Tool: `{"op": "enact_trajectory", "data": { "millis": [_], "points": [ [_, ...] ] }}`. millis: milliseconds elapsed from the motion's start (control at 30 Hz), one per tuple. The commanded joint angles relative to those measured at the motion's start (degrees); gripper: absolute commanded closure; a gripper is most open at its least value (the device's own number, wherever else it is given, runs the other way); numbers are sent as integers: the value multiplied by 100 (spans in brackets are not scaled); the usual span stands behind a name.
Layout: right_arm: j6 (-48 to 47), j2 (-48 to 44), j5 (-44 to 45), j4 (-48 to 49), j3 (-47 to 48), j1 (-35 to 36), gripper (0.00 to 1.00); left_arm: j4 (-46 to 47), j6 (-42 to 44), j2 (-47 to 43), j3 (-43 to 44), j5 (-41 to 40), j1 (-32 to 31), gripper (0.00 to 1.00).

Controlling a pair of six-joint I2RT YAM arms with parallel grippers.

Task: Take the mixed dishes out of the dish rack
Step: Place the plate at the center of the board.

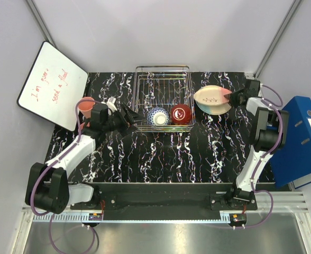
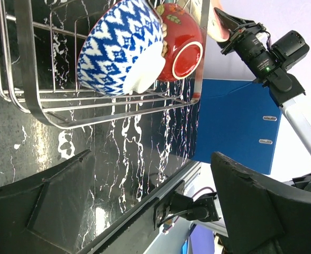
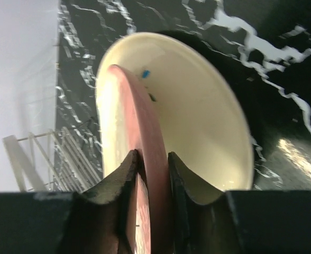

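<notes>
The silver wire dish rack (image 1: 163, 79) stands at the back middle of the table. At its front sit the blue-white patterned bowl (image 1: 158, 117) and the glossy red bowl (image 1: 181, 113); both also show in the left wrist view, the patterned bowl (image 2: 118, 47) and the red bowl (image 2: 184, 45). My left gripper (image 1: 130, 116) is open and empty, just left of the rack's front corner. My right gripper (image 1: 231, 97) is shut on the rim of the pink-edged plate (image 3: 145, 132), held tilted on edge over a second cream plate (image 3: 203, 116) lying on the table right of the rack.
A salmon-pink cup (image 1: 86, 107) stands left of the rack, behind my left arm. A whiteboard (image 1: 52, 84) leans at the back left. A blue binder (image 1: 303, 140) lies at the right edge, and it also shows in the left wrist view (image 2: 235, 121).
</notes>
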Motion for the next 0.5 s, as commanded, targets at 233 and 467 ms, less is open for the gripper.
{"op": "enact_trajectory", "data": {
  "millis": [233, 467],
  "points": [
    [-431, 10, 233, -1243, -548, 26, 45, 349, 1, -38, -80, 104, -64, 7],
    [-519, -174, 662, -1357, -575, 26, 39, 367, 1, -38, -116, 139, -90, 7]
  ]
}}
